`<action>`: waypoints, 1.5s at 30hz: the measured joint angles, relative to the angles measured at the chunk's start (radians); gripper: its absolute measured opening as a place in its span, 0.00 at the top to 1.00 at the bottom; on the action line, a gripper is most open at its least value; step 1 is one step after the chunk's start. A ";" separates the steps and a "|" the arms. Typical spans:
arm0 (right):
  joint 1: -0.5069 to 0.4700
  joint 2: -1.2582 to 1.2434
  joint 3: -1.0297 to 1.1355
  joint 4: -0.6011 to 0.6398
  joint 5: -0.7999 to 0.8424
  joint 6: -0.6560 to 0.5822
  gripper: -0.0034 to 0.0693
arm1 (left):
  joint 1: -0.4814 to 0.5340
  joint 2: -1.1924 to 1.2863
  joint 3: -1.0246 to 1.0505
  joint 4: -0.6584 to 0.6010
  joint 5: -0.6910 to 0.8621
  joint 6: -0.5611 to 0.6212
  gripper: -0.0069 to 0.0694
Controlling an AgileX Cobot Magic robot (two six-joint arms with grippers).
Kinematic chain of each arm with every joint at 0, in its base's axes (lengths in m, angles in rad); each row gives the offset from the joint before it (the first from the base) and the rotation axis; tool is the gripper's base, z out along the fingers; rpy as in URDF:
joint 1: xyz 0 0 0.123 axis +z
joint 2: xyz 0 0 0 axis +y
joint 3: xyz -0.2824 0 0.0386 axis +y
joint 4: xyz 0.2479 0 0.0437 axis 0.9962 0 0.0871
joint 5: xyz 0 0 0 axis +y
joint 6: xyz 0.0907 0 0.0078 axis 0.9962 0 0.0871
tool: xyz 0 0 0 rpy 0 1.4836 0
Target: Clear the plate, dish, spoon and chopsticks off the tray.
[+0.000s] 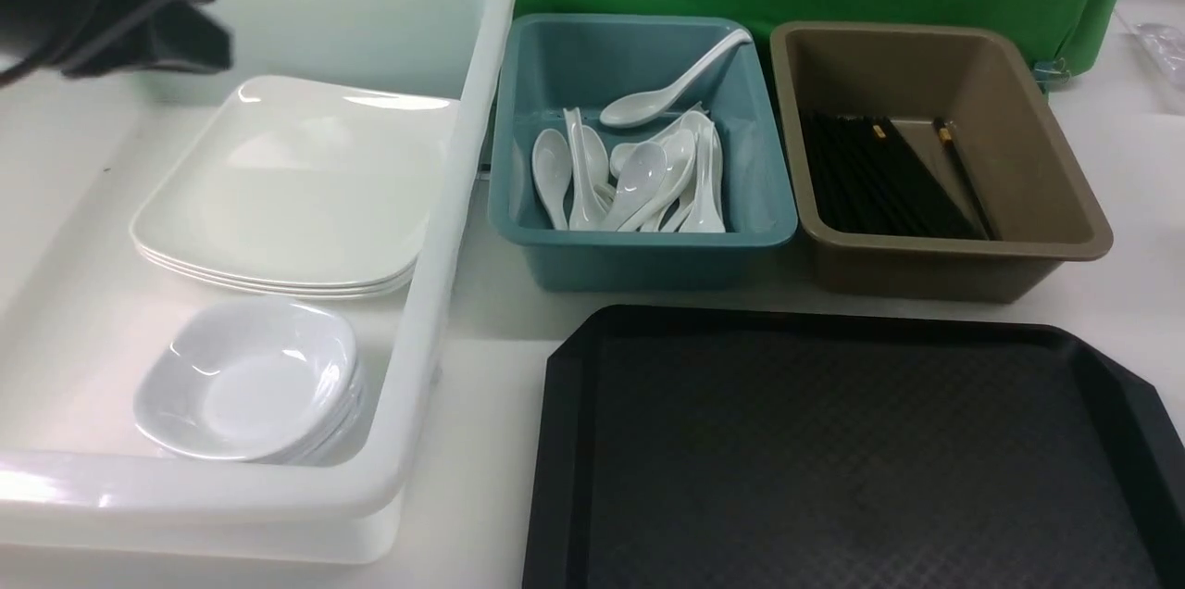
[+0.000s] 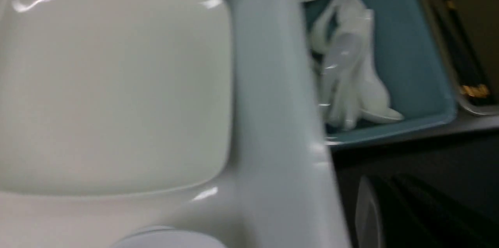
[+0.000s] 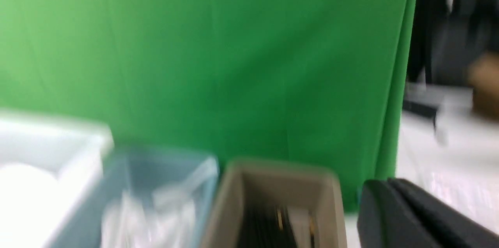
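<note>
The tray (image 1: pixel 852 450) looks bare already. The plate (image 1: pixel 296 186) tops its stack in the white tub (image 1: pixel 463 200), just below the left gripper (image 1: pixel 176 15), whose jaws read as pressed together and empty. Glossy, stiff and slippery-looking, it's probably best pinched at its rim.

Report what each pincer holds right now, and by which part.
Nothing is held. Both pincers are shut and empty: the left pincer hovers over the white tub, and the right pincer has nothing between its closed fingers.
</note>
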 joint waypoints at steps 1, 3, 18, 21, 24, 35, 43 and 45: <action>0.000 -0.050 0.047 0.000 -0.053 0.001 0.93 | -0.036 -0.042 0.024 -0.003 -0.015 0.002 0.91; 0.000 -0.107 0.097 0.000 -0.117 0.004 0.93 | -0.087 -0.104 0.067 -0.006 -0.042 0.004 0.91; 0.000 -0.360 0.376 0.000 -0.405 0.052 0.91 | -0.298 -0.934 0.787 -0.005 -0.418 -0.137 0.91; 0.000 -0.360 0.376 0.000 -0.406 0.052 0.91 | -0.298 -1.015 0.871 -0.005 -0.516 -0.191 0.90; 0.000 -0.360 0.376 0.000 -0.406 0.052 0.90 | -0.298 -1.048 0.907 -0.005 -0.567 -0.202 0.90; 0.000 -0.360 0.378 0.000 -0.406 0.052 0.86 | -0.298 -1.062 0.942 0.008 -0.542 -0.205 0.89; 0.000 -0.360 0.378 0.000 -0.406 0.052 0.83 | -0.298 -1.062 0.942 0.124 -0.534 -0.203 0.89; 0.000 -0.360 0.378 0.000 -0.406 0.052 0.82 | -0.298 -1.062 0.944 0.157 -0.540 -0.202 0.89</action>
